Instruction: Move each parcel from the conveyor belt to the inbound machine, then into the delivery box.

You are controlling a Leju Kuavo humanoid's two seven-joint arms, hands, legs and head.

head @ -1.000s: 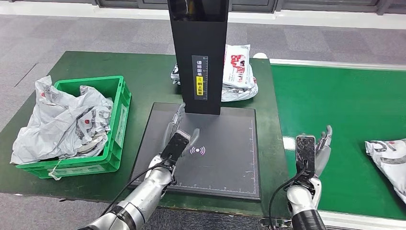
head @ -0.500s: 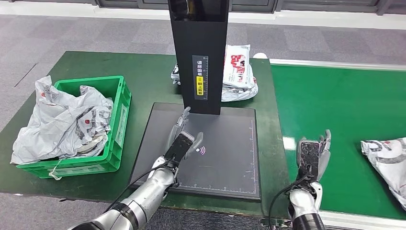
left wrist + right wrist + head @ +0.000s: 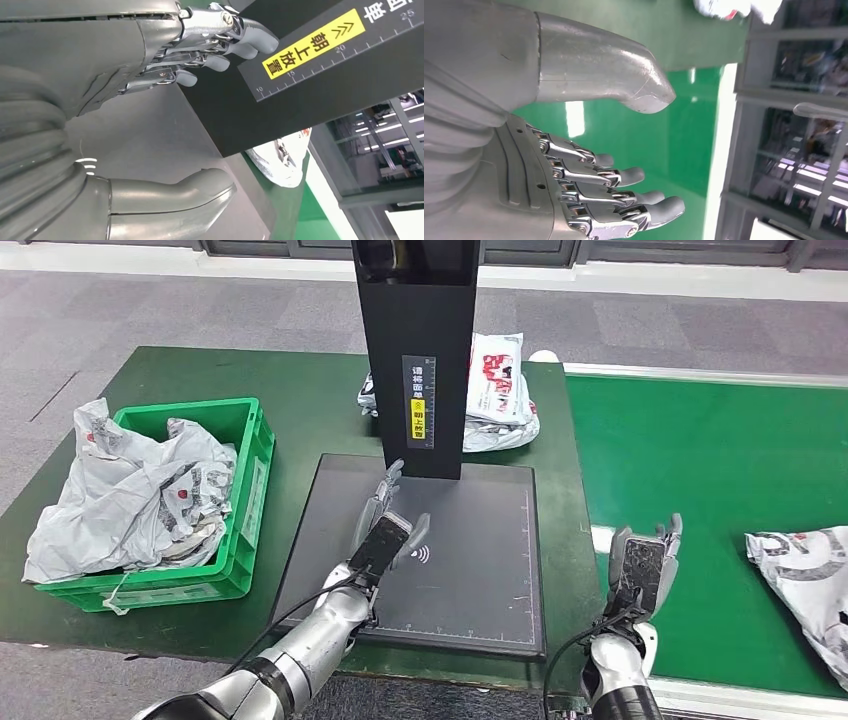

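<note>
The belt (image 3: 700,460) runs green to the right of the scanner, and on it, at the far right, lies the next parcel (image 3: 805,575), well apart from either hand. The worktop (image 3: 200,380) carries the scanner (image 3: 470,570), a dark pad with a black column rising from its back edge; behind the column lie more parcels (image 3: 497,390). Left of the scanner stands the crate (image 3: 245,455), already heaped with grey bags. The left hand (image 3: 385,530) hovers over the pad near the column's foot, released, fingers spread and grasping nothing, as the left wrist view confirms. The right hand (image 3: 645,565) hangs over the belt's near edge, right of the scanner, likewise spread and empty. The risk from here, as I judge it: the parcel is limp and flat, so a reach across the belt could pinch only loose film and let it slip, or the left hand could knock the column.
</note>
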